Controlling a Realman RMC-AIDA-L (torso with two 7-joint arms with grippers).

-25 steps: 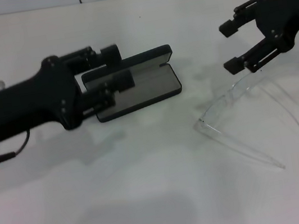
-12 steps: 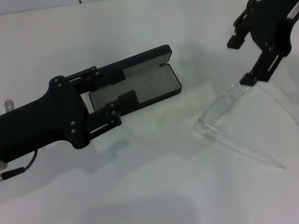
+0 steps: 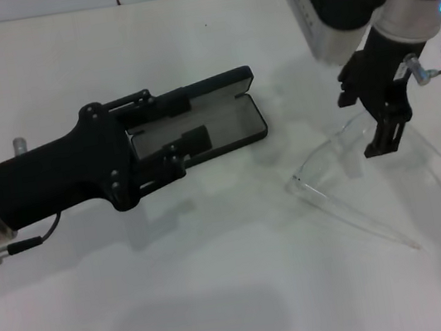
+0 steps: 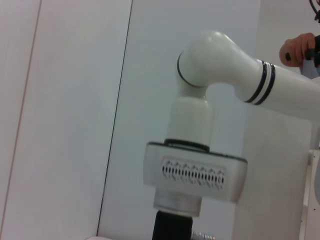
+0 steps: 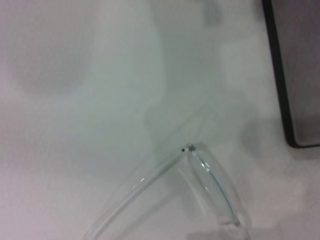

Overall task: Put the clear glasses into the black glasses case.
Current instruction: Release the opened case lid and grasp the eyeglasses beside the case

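Observation:
The clear glasses [image 3: 343, 146] lie unfolded on the white table at the right, their arms reaching toward the front. In the right wrist view, one hinge of the glasses [image 5: 189, 149] shows close up. My right gripper [image 3: 369, 118] points down over the front lens, open, with one finger on each side of the lens. The black glasses case [image 3: 231, 123] lies open at the centre with its grey lining showing, and a corner of the case [image 5: 300, 75] appears in the right wrist view. My left gripper [image 3: 182, 121] is open and reaches across the case's left half, covering it.
The white table [image 3: 222, 283] runs to a wall at the back. The left wrist view shows the wall, the white right arm [image 4: 220, 65] and a person's hand.
The right arm has swung upright and lowered its gripper toward the glasses' front lens. The left gripper has slid slightly right along the case.

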